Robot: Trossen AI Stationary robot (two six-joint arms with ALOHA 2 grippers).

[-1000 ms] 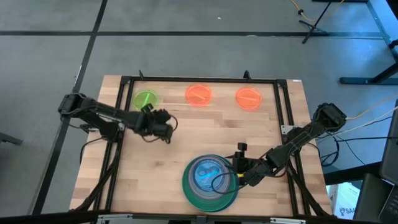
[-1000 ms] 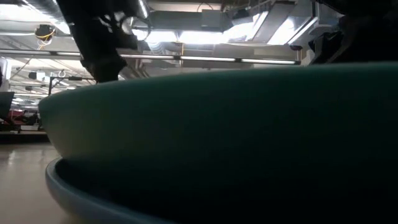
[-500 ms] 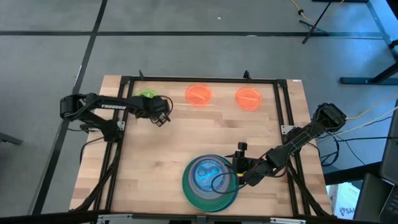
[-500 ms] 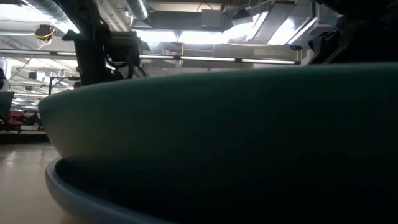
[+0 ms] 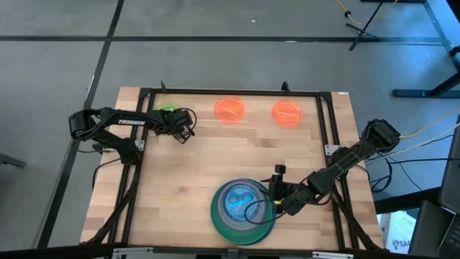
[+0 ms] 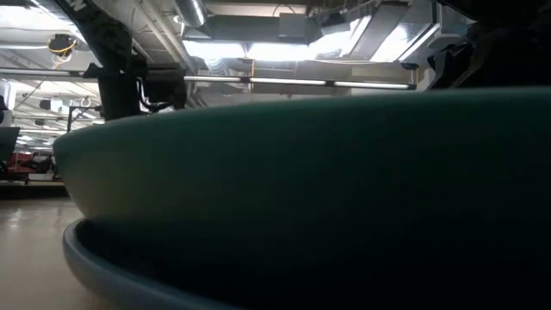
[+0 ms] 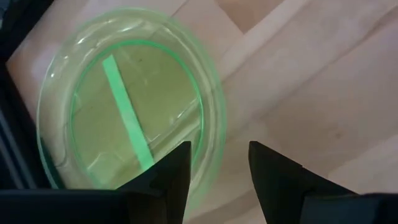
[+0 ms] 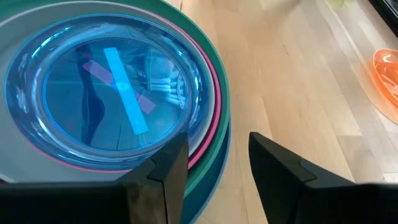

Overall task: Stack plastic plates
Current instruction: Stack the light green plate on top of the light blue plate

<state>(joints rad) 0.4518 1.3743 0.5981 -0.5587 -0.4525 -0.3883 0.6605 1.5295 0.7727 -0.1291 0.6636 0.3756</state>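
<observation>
The left claw, fingers apart, hangs over the near rim of the green plate, which lies just ahead of it, far from the stack beside the open right claw.

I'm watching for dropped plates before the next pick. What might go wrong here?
The left gripper is open at the rim of the green plate, which lies by the table's frame; the thin, shallow rim may slip from the fingers or slide toward the frame. The right gripper waits beside the stack, so a carried plate could bump it there.
</observation>
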